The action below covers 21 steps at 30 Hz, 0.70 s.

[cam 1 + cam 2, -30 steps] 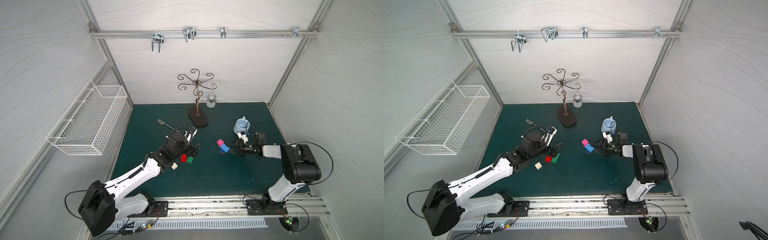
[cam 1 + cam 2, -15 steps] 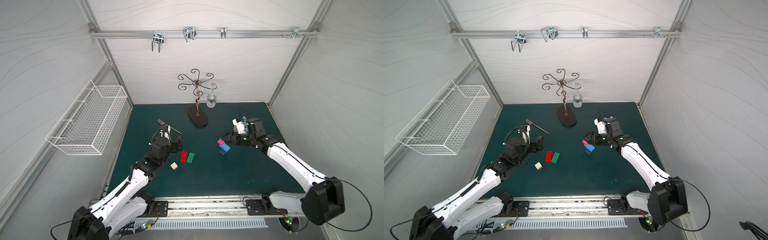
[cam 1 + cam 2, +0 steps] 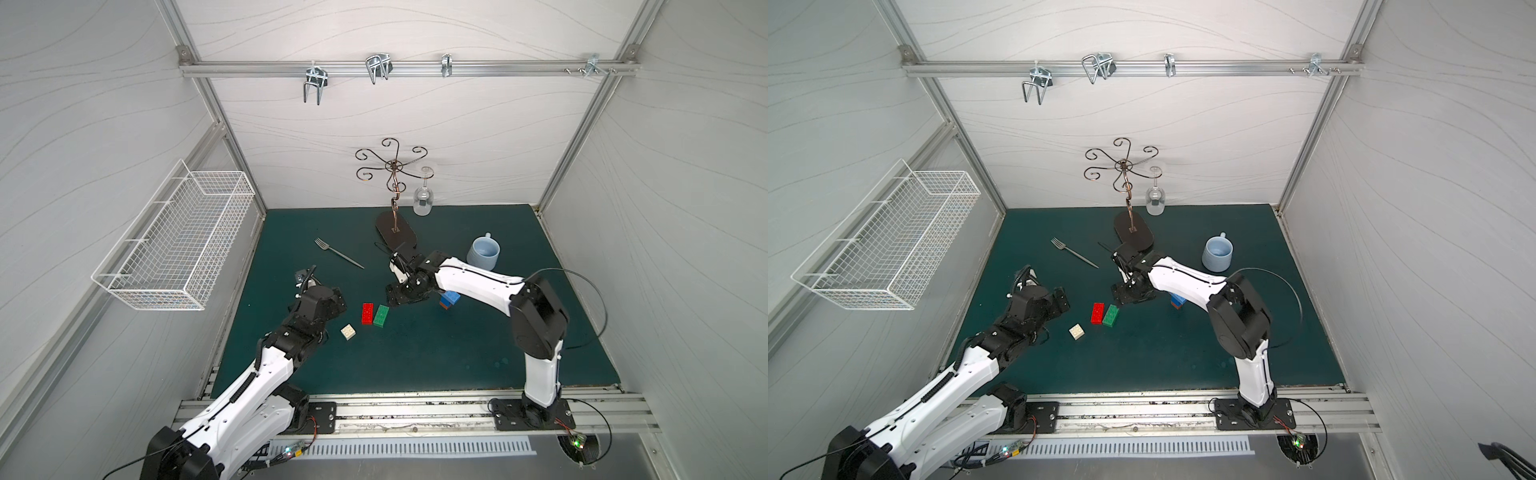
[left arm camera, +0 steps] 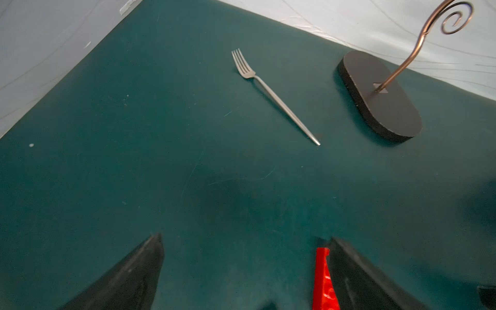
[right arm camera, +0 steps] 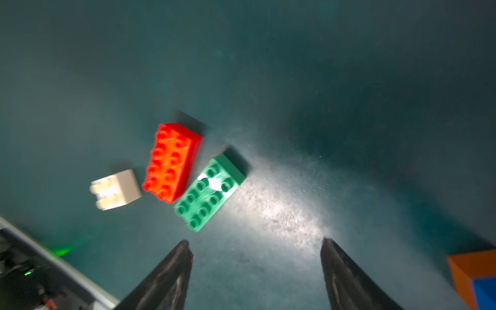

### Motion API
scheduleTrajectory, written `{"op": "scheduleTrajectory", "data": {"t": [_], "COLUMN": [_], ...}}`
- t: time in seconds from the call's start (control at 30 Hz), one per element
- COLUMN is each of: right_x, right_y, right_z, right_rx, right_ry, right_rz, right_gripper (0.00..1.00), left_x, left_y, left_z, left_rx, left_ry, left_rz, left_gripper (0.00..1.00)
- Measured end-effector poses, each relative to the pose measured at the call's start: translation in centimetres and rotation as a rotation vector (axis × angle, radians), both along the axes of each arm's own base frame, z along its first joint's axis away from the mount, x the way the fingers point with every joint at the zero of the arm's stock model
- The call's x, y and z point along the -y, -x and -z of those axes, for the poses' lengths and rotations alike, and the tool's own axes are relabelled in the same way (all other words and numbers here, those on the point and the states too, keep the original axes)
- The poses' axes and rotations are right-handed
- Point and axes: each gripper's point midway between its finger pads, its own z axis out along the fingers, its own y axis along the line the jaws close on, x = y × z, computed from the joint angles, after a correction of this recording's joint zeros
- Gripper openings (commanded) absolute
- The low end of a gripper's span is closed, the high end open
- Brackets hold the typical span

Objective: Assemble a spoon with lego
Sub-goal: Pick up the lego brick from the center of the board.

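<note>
Dark green matting (image 3: 415, 353) covers the bench, and the lego lies on it as loose pieces, no spoon built. A long red brick (image 3: 367, 313) and a long green brick (image 3: 381, 315) lie studs up, side by side and almost touching, with a small white brick (image 3: 348, 331) near the red one at about 8 o'clock. A blue square brick sits on an orange one as a short stack (image 3: 449, 300), partly hidden by the right arm. The right gripper (image 3: 392, 298) is low over the mat, with the green brick just beside it at 7 o'clock and the stack at 3 o'clock. Its jaws are parted with only bare mat between them. The left gripper (image 3: 1061, 301) gapes wide and empty, the red brick near it at 4 o'clock, not touching.
</note>
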Motion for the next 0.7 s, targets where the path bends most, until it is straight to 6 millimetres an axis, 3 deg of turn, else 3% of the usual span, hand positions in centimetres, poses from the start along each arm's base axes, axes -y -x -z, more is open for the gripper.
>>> {"op": "scheduleTrajectory", "data": {"t": [0.13,0.4,0.7], "right_x": [-0.9,-2.4,-3.4], "right_y": [-0.5,-1.3,-1.0], "right_z": [1.1,1.0,3.9], "right_rx": [-0.029,-0.036,-0.08], "right_ry": [0.013,-0.014,0.016], "right_rz": [0.007,0.018,0.001], "right_gripper": [0.78,0.78,0.78], "left_x": [-0.6,-0.6,-0.4], "left_y": [0.8,0.9,0.9], "left_z": [1.3,2.8,3.2], "left_rx": [-0.016,-0.063,-0.076], "left_ry": [0.01,0.009,0.015], "left_rz": [-0.023,-0.03,-0.021], "left_gripper": [1.0,1.0,1.0]}}
